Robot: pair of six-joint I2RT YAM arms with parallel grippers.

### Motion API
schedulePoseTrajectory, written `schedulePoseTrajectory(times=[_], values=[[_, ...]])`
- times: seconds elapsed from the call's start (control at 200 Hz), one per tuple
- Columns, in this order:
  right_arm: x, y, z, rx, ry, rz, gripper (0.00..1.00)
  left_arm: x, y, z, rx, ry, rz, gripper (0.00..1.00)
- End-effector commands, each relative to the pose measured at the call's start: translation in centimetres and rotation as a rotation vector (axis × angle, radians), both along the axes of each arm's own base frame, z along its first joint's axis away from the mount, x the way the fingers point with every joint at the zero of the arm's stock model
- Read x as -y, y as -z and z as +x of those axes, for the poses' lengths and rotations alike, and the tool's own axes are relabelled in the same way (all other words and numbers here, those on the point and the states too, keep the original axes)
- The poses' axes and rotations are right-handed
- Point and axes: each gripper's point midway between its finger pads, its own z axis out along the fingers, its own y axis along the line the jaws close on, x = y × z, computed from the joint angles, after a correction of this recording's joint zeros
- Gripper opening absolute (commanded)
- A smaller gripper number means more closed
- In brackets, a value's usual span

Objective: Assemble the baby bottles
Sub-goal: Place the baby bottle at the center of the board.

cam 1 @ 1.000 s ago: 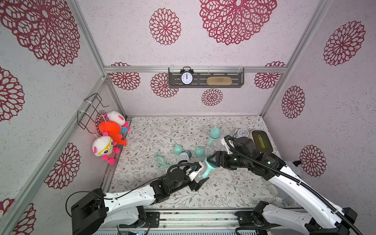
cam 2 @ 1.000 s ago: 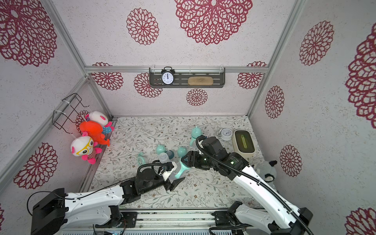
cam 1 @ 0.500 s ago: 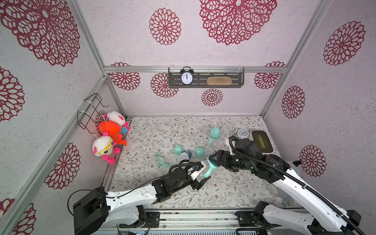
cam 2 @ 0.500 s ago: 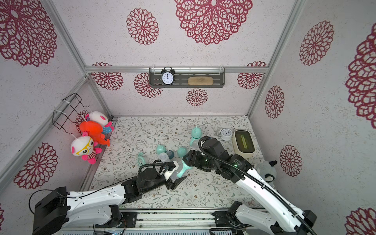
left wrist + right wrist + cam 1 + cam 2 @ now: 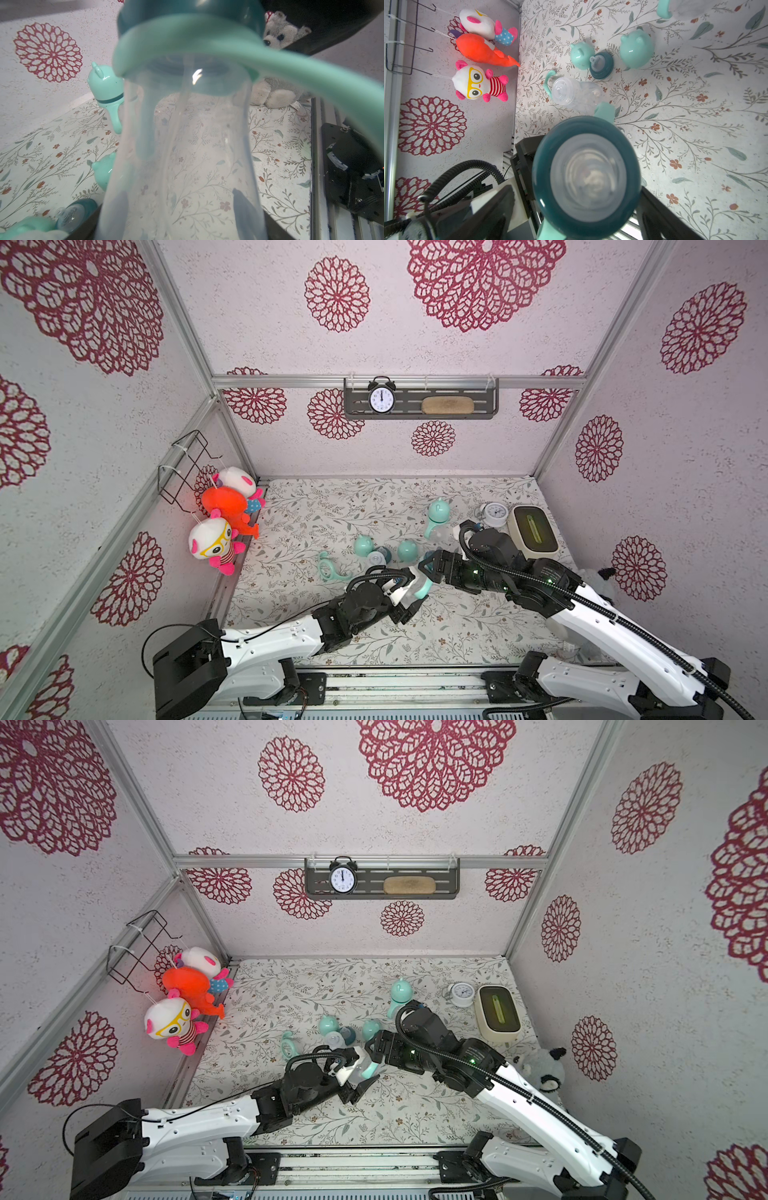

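My left gripper (image 5: 405, 599) (image 5: 353, 1073) is shut on a clear baby bottle (image 5: 417, 591) (image 5: 187, 155) held off the mat, its fingers showing dark through the clear wall. The bottle wears a mint handle (image 5: 228, 52) and a dark teal collar (image 5: 542, 187) with a nipple (image 5: 588, 176). My right gripper (image 5: 432, 568) (image 5: 581, 207) is open, one finger (image 5: 660, 214) on each side of that collar. A capped bottle (image 5: 437, 516) (image 5: 106, 87) stands behind. A bare bottle (image 5: 575, 93) stands on the mat, a loose handle beside it.
Two mint caps (image 5: 363, 544) (image 5: 406, 549) and a loose collar with nipple (image 5: 379, 558) lie mid-mat. A white alarm clock (image 5: 494, 514) and a cream box (image 5: 534, 529) sit at back right. Plush toys (image 5: 224, 510) hang left; a grey plush (image 5: 540, 1069) sits right.
My right gripper's jaws have spread apart around the collar. The left gripper still holds the bottle in nearly the same place.
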Motion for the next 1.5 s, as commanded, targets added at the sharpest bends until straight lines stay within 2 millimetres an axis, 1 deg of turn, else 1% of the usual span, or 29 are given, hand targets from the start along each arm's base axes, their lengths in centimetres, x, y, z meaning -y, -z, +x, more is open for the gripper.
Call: schedulePoseTrajectory(times=[0.0,0.22,0.425,0.51,0.616,0.716,0.736,0.761,0.791,0.821,0.891,0.896,0.906,0.911,0.936,1.051,1.151,1.316,1.416,1.491], values=[[0.5,-0.4,1.0,0.025,0.087,0.032,0.92,0.6,-2.9,0.4,0.066,-0.014,-0.068,0.00],[0.6,-0.7,2.1,0.057,0.138,0.087,0.92,0.6,-3.1,0.1,0.076,-0.012,-0.075,0.00],[-0.7,-0.2,2.5,0.051,0.117,0.132,0.86,0.7,-2.8,0.0,0.078,-0.012,-0.073,0.00],[-0.9,-0.3,2.7,0.058,0.115,0.138,0.80,0.8,-2.9,0.0,0.082,-0.013,-0.071,0.00],[-1.0,-0.4,2.8,0.074,0.109,0.142,0.69,0.8,-2.8,0.0,0.084,-0.010,-0.067,0.00],[-0.8,-0.5,2.9,0.104,0.093,0.124,0.56,0.9,-2.5,-0.3,0.077,0.003,-0.060,0.00],[-0.7,-0.7,2.9,0.114,0.091,0.118,0.54,0.9,-2.4,-0.3,0.076,0.004,-0.059,0.04],[-0.6,-0.6,2.9,0.123,0.087,0.105,0.52,0.9,-2.3,-0.3,0.075,0.005,-0.058,0.14],[-0.5,-0.6,3.0,0.136,0.083,0.094,0.49,0.9,-2.3,-0.3,0.074,0.006,-0.054,0.30],[-0.4,-0.6,3.0,0.150,0.073,0.084,0.47,0.9,-2.2,-0.3,0.072,0.004,-0.049,0.49],[-0.3,-0.8,3.2,0.181,0.053,0.045,0.44,0.8,-2.0,0.0,0.064,-0.016,-0.043,0.84],[-0.3,-0.8,3.2,0.183,0.051,0.041,0.44,0.8,-2.0,0.0,0.064,-0.017,-0.044,0.87],[-0.2,-0.9,3.3,0.189,0.048,0.035,0.43,0.8,-2.0,0.0,0.062,-0.019,-0.042,0.98],[-0.2,-1.0,3.3,0.192,0.045,0.032,0.43,0.8,-2.0,0.0,0.062,-0.019,-0.041,1.00],[-0.2,-1.1,3.4,0.206,0.036,0.016,0.43,0.7,-1.9,0.2,0.063,-0.028,-0.037,0.98],[0.1,-1.9,3.9,0.279,-0.004,-0.066,0.43,0.5,-1.6,0.6,0.051,-0.057,-0.005,0.98],[0.6,-2.5,4.6,0.343,-0.019,-0.144,0.43,0.0,-1.8,0.8,0.046,-0.081,0.001,0.98],[2.0,-3.4,5.8,0.439,-0.014,-0.271,0.43,-2.2,-2.5,1.3,0.047,-0.159,-0.005,0.98],[2.1,-3.5,6.3,0.479,-0.034,-0.329,0.43,-3.7,-2.8,1.7,0.034,-0.190,-0.016,0.98],[2.1,-3.2,6.7,0.494,-0.045,-0.371,0.43,-4.4,-2.7,1.8,0.015,-0.184,-0.020,0.98]])
